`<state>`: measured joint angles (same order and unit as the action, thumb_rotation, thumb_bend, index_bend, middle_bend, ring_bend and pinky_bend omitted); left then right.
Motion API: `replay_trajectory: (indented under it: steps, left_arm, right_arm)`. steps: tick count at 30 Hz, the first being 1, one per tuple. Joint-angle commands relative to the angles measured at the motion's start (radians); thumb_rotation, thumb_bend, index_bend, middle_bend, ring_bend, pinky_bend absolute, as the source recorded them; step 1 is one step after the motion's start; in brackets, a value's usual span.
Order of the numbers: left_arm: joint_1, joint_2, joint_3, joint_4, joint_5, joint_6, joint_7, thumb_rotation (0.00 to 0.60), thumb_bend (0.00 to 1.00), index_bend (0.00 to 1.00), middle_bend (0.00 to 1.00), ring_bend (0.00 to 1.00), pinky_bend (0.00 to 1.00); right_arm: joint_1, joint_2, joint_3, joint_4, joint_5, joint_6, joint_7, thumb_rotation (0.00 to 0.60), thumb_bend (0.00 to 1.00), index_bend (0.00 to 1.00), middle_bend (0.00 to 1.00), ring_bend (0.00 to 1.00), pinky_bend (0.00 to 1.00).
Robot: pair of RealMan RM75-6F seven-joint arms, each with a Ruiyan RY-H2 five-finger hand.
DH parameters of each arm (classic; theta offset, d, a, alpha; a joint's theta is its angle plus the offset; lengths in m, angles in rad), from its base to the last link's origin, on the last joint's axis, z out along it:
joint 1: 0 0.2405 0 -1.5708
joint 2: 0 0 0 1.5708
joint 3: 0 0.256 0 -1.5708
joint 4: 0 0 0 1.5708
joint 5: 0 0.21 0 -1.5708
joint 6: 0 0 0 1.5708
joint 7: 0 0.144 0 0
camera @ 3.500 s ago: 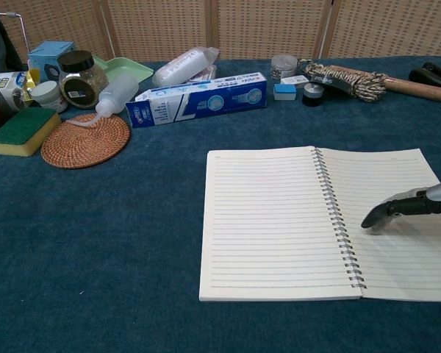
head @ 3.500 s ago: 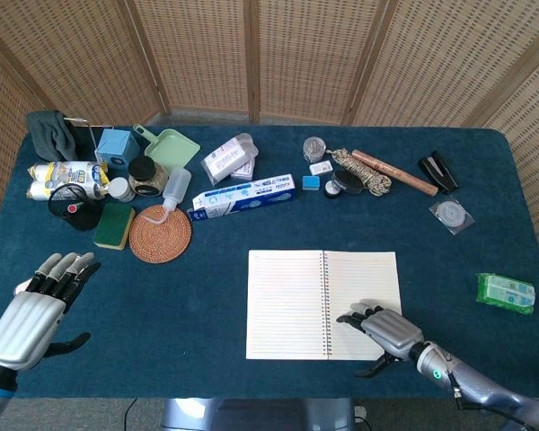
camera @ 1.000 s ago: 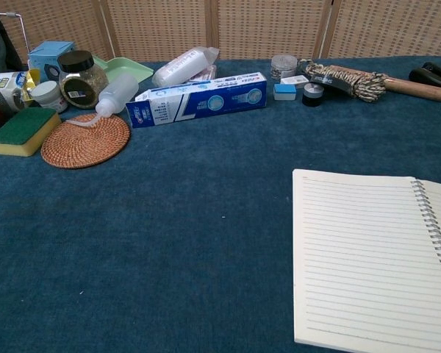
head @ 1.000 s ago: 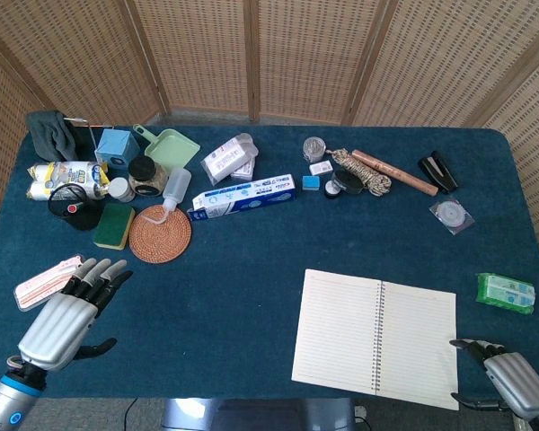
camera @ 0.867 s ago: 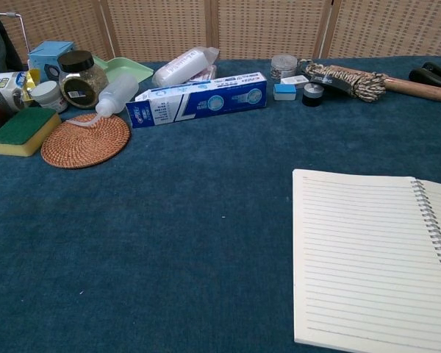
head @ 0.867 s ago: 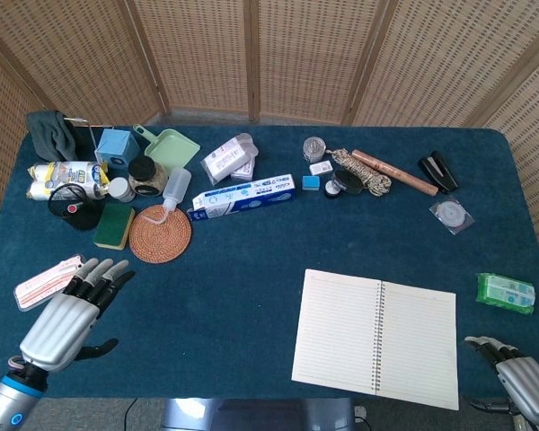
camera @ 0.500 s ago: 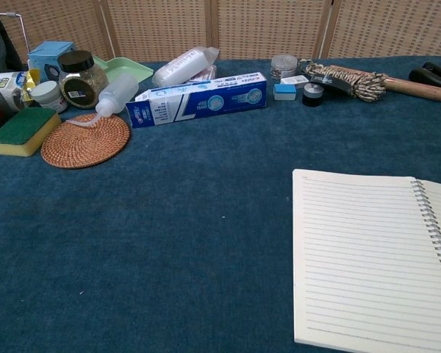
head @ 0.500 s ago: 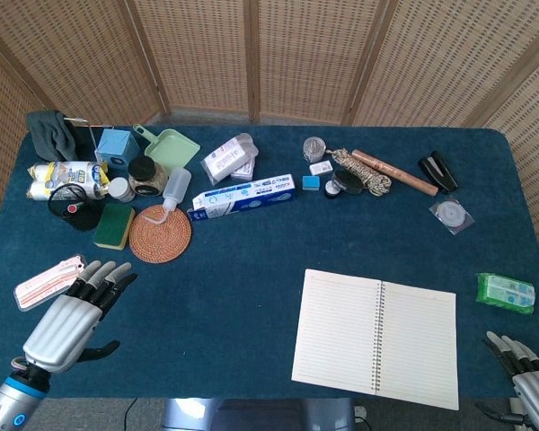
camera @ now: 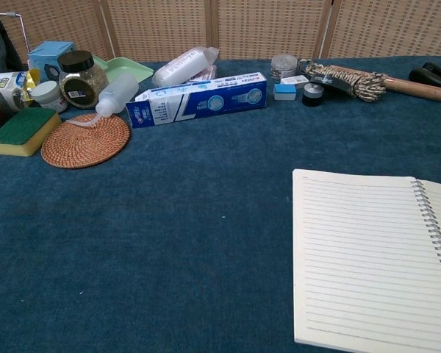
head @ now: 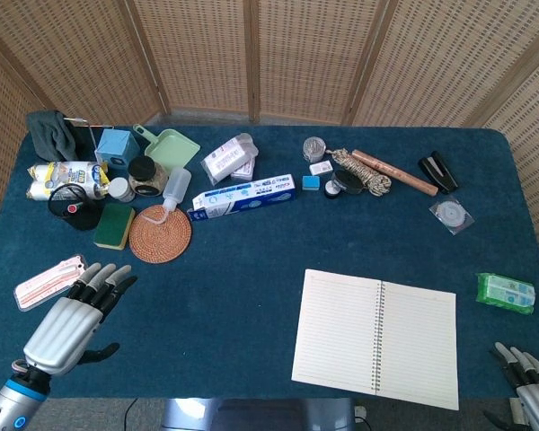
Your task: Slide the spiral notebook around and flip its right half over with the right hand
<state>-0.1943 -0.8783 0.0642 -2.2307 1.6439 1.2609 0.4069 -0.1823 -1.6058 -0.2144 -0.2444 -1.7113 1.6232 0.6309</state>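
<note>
The spiral notebook (head: 375, 337) lies open and flat near the table's front right, its lined pages up and its wire spine running front to back; the chest view shows its left page (camera: 356, 254). My right hand (head: 525, 388) sits at the bottom right corner of the head view, right of the notebook and apart from it, fingers spread, holding nothing. My left hand (head: 70, 316) hovers at the front left, fingers apart and empty. Neither hand shows in the chest view.
A woven coaster (head: 160, 233), a green sponge (head: 114, 224), a blue toothpaste box (head: 242, 197), jars and a rope (head: 366, 173) line the back. A green packet (head: 505, 293) lies at the right edge. A pink-striped card (head: 47, 281) lies beside my left hand.
The notebook slid right and toward the front, turning slightly, then stayed put. My right hand let go of the page and drew back off its right edge to the frame's corner.
</note>
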Motion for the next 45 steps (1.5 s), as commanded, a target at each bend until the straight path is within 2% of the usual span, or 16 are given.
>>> replay_trajectory:
  steps: [1, 6, 11, 13, 25, 38, 45]
  left_arm:
    - [0.002, -0.002, 0.001, -0.001, 0.003, 0.002, 0.005, 0.600, 0.06, 0.00, 0.00, 0.00, 0.00]
    - [0.007, -0.006, 0.009, -0.007, 0.015, 0.003, 0.016, 0.600, 0.06, 0.00, 0.00, 0.00, 0.00]
    - [0.010, -0.007, 0.011, -0.013, 0.022, 0.007, 0.019, 0.600, 0.06, 0.00, 0.00, 0.00, 0.00]
    - [0.011, -0.007, 0.011, -0.016, 0.023, 0.008, 0.021, 0.600, 0.06, 0.00, 0.00, 0.00, 0.00]
    - [0.014, -0.002, 0.011, -0.017, 0.021, 0.012, 0.018, 0.600, 0.06, 0.00, 0.00, 0.00, 0.00]
    - [0.018, 0.003, 0.010, -0.013, 0.018, 0.017, 0.010, 0.600, 0.06, 0.00, 0.00, 0.00, 0.00]
    - [0.018, 0.006, 0.008, -0.012, 0.016, 0.018, 0.005, 0.600, 0.06, 0.00, 0.00, 0.00, 0.00]
  right_arm:
    - [-0.014, -0.024, 0.003, 0.029, 0.002, -0.014, 0.012, 0.374, 0.21, 0.00, 0.00, 0.00, 0.12]
    - [-0.023, -0.052, 0.014, 0.061, 0.009, -0.027, 0.018, 0.424, 0.21, 0.00, 0.00, 0.00, 0.12]
    - [-0.028, -0.080, 0.029, 0.072, 0.017, -0.001, 0.030, 0.522, 0.22, 0.00, 0.00, 0.00, 0.12]
    - [-0.029, -0.091, 0.033, 0.078, 0.018, 0.015, 0.032, 0.536, 0.22, 0.00, 0.00, 0.00, 0.12]
    - [-0.023, -0.104, 0.027, 0.089, 0.000, 0.030, 0.045, 0.527, 0.21, 0.00, 0.00, 0.00, 0.12]
    - [-0.002, -0.119, 0.014, 0.066, -0.029, 0.089, 0.062, 0.528, 0.17, 0.00, 0.00, 0.00, 0.12]
    - [0.006, -0.126, 0.012, 0.051, -0.038, 0.126, 0.083, 0.534, 0.17, 0.00, 0.00, 0.00, 0.12]
